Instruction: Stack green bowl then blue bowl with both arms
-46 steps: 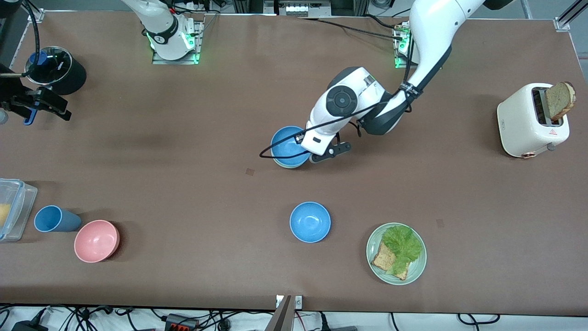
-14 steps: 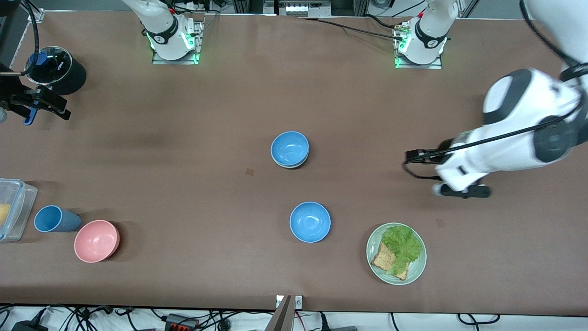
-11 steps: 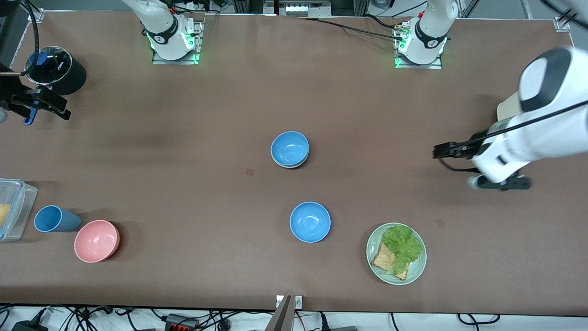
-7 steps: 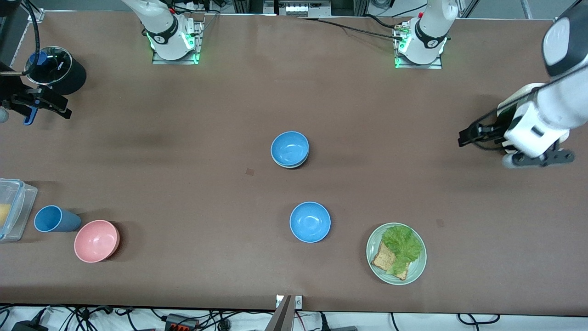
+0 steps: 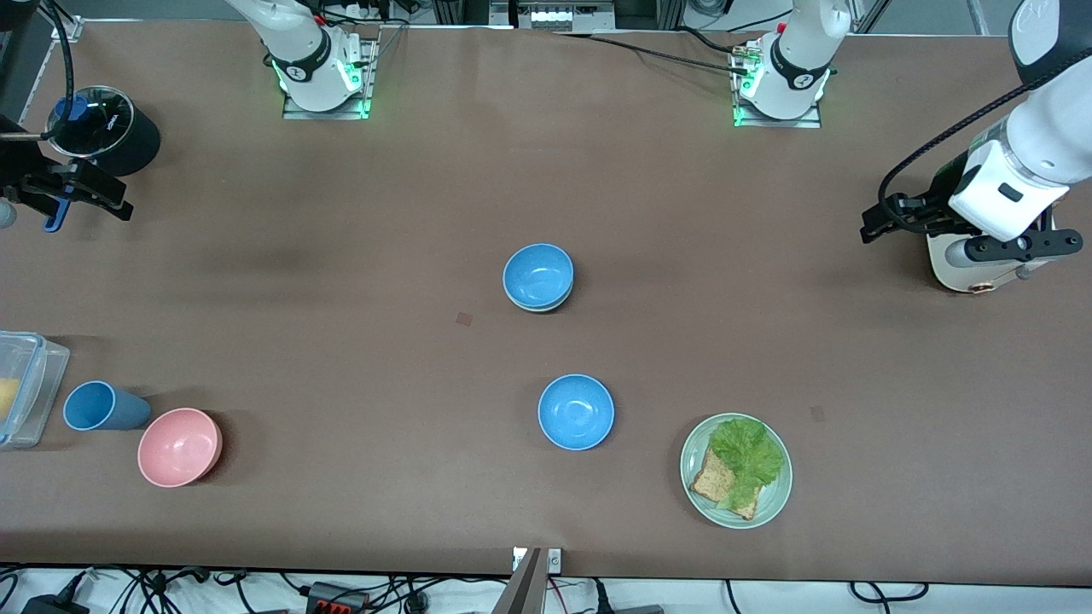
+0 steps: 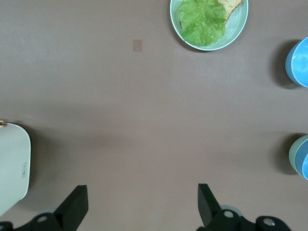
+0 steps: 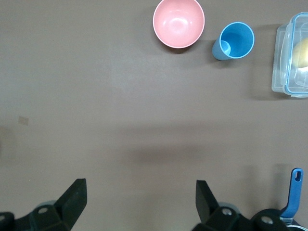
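A blue bowl point(image 5: 537, 275) sits nested in the green bowl point(image 5: 539, 307), of which only a thin pale rim shows; the stack stands mid-table. In the left wrist view the green bowl's rim point(image 6: 292, 154) shows beside the blue bowl point(image 6: 303, 161). A second blue bowl point(image 5: 576, 412) stands alone, nearer the front camera. My left gripper point(image 5: 1019, 248) hangs high by the toaster, open and empty point(image 6: 143, 204). My right gripper point(image 5: 64, 189) waits at the right arm's end, open and empty point(image 7: 139, 198).
A white toaster point(image 5: 955, 264) stands at the left arm's end. A green plate point(image 5: 693, 477) holds lettuce and bread. A pink bowl point(image 5: 179, 447), blue cup point(image 5: 102, 407) and clear container point(image 5: 30, 388) stand toward the right arm's end, with a black pot point(image 5: 115, 132) farther back.
My left arm has let go of the blue bowl on the green bowl and swung away to the toaster. The bowls and the right arm have stayed still.
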